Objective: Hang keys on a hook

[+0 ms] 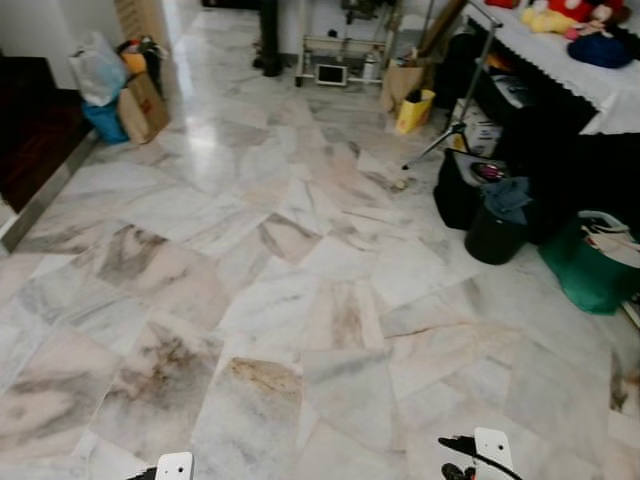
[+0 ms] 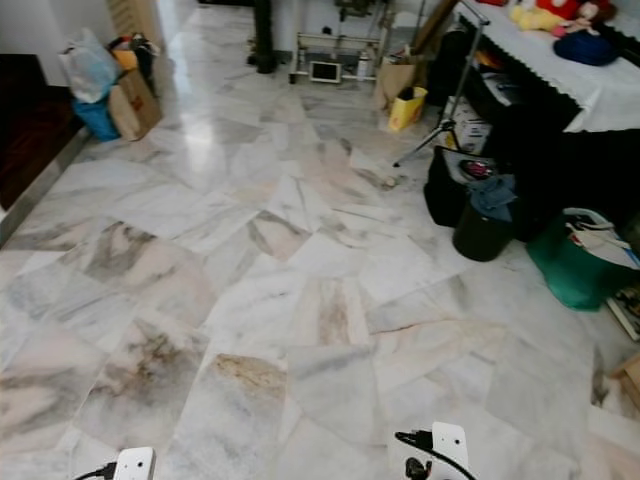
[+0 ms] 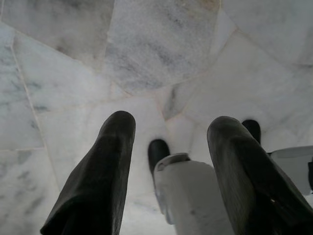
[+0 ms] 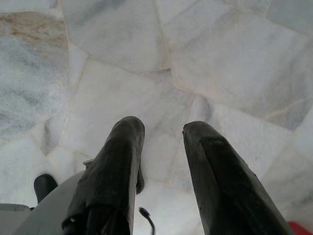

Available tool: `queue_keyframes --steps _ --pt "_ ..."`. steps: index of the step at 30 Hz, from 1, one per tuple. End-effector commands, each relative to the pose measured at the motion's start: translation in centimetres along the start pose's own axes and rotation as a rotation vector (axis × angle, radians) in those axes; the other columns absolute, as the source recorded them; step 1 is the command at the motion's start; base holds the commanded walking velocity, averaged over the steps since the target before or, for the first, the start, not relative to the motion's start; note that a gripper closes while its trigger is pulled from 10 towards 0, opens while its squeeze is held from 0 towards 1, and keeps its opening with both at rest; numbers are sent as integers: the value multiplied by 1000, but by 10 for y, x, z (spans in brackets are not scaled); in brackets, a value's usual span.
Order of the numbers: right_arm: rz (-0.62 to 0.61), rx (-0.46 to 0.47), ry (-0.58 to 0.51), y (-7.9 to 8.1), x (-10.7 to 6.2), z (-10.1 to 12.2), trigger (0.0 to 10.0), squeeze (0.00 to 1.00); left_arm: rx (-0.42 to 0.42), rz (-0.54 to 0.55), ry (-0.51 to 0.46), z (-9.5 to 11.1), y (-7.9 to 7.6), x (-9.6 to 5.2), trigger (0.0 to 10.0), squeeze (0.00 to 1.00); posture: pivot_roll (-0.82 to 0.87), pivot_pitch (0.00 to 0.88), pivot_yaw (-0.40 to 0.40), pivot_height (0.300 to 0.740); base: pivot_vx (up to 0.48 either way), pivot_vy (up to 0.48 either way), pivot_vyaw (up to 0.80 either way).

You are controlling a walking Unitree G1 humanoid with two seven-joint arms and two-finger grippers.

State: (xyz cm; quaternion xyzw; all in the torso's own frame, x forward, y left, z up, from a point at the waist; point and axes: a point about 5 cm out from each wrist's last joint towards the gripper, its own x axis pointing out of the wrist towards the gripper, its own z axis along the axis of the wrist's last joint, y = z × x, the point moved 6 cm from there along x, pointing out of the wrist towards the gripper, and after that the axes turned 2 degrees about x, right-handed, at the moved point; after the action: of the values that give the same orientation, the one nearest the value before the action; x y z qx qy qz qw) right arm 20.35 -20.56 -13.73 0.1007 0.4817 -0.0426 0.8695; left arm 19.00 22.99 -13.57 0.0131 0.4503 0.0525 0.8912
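Marble floor (image 1: 300,300) stretches ahead of us; we see neither keys nor hook, so no direction to judge. Our left gripper (image 3: 168,142) and right gripper (image 4: 161,134) hang over the floor, fingers apart, holding nothing.

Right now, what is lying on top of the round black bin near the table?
A crumpled dark blue-grey cloth lies over the round black bin, covering its opening, so the contents cannot be seen.

Glossy veined marble floor (image 1: 300,300); matt, perhaps rubbery black fingers (image 3: 98,176)
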Motion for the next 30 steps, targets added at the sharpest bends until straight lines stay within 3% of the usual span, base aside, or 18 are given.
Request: queue_keyframes --steps 1,17,30 --pt "-11 14 19 -3 -1 -5 10000 0 5 7 29 -10 1 -2 10000 0 108 26 -70 740 0 0 -775" --pt "-4 69 9 15 3 -3 10000 0 89 38 21 4 21 0 10000 0 109 0 12 740 0 0 -776" --pt "-23 66 22 13 3 -5 10000 0 124 12 8 16 9 4 10000 0 91 0 20 740 0 0 -775"
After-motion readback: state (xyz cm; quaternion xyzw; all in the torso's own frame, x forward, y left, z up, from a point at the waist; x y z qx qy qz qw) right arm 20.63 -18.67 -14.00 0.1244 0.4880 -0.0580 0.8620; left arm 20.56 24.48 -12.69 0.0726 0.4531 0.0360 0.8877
